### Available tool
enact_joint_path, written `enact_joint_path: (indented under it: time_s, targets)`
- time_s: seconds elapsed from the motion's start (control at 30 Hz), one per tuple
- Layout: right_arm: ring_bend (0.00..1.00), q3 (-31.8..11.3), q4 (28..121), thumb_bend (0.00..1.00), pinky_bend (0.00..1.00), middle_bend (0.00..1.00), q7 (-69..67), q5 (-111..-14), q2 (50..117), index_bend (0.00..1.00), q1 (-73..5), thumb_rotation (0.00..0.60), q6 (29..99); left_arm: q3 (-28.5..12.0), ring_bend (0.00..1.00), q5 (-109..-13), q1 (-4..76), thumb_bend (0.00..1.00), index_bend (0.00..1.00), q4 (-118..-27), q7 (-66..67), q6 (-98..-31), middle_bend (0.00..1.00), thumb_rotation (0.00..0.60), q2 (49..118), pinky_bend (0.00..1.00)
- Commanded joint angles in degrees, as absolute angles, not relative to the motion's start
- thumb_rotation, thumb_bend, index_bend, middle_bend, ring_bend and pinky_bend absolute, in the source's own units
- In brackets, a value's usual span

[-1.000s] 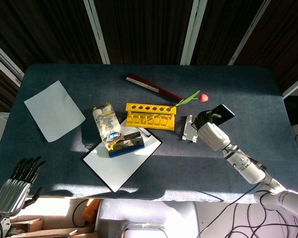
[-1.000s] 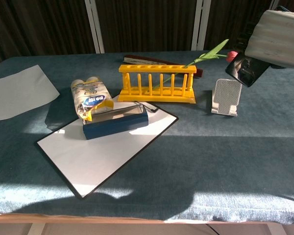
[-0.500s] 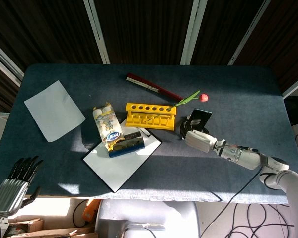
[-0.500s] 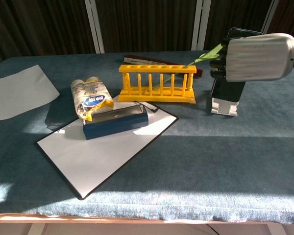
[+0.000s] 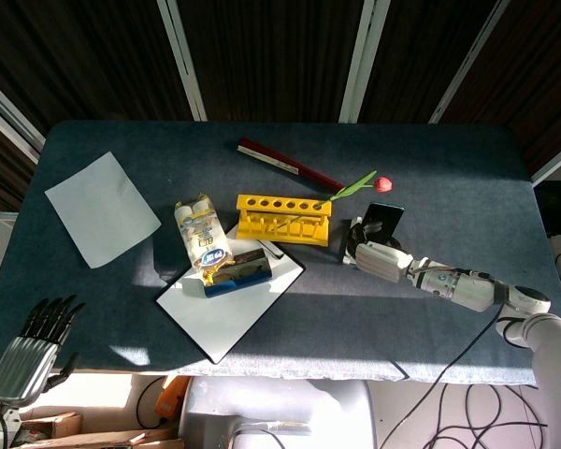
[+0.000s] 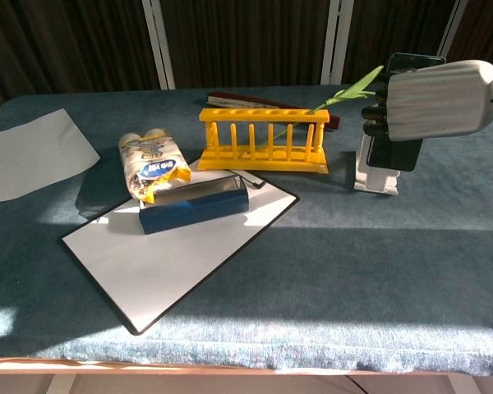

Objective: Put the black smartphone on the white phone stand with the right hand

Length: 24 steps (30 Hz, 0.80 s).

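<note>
Right now, in the head view, my right hand [image 5: 375, 254] sits right of centre in the frame, holding the black slab smartphone [image 5: 383, 221] upright against the small white plastic phone stand [image 5: 355, 245], of which only a sliver shows at the hand's left edge. I keep the phone's long side vertical so that, I judge, its lower edge can drop onto the stand's lip. My left hand [image 5: 33, 344] hangs in the lower left corner, off the table edge, fingers spread and holding nothing; it has no part in this job.

In the chest view, the back of my right hand [image 6: 435, 100] fills the upper right, dark fingers [image 6: 373, 112] wrapped round the phone [image 6: 398, 115]. The phone covers the stand's backrest, and the stand [image 6: 376, 176] shows only at its base below. Whether the phone's bottom edge already rests in the lip I cannot tell. Just left stands the yellow plastic test-tube rack [image 6: 264, 139], close enough that I would mind it when drawing my fingers off.
</note>
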<state>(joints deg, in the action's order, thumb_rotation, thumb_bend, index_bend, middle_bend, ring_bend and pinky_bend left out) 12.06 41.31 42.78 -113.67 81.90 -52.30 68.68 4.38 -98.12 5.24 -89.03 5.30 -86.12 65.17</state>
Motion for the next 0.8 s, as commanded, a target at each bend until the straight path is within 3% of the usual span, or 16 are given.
enact_joint_path:
  time_s: [0.03,0.8]
  targets:
    - [0.69,12.0,40.9,0.39,0.73,0.74,42.9,-113.8,82.2,1.0,-52.3,0.6,68.0,4.4,0.0,-98.0,5.4,0.37,0.0,-89.1,5.6,-85.8,0.0,0.6,65.3,0.0]
    - [0.69,9.6,40.3,0.39,0.71,0.74,46.2,-111.9,85.9,1.0,-51.1,0.6,64.2,4.7,0.0,-98.9,5.2,0.37,0.0,-89.0,4.4,-86.9,0.0,0.6,64.7,0.0]
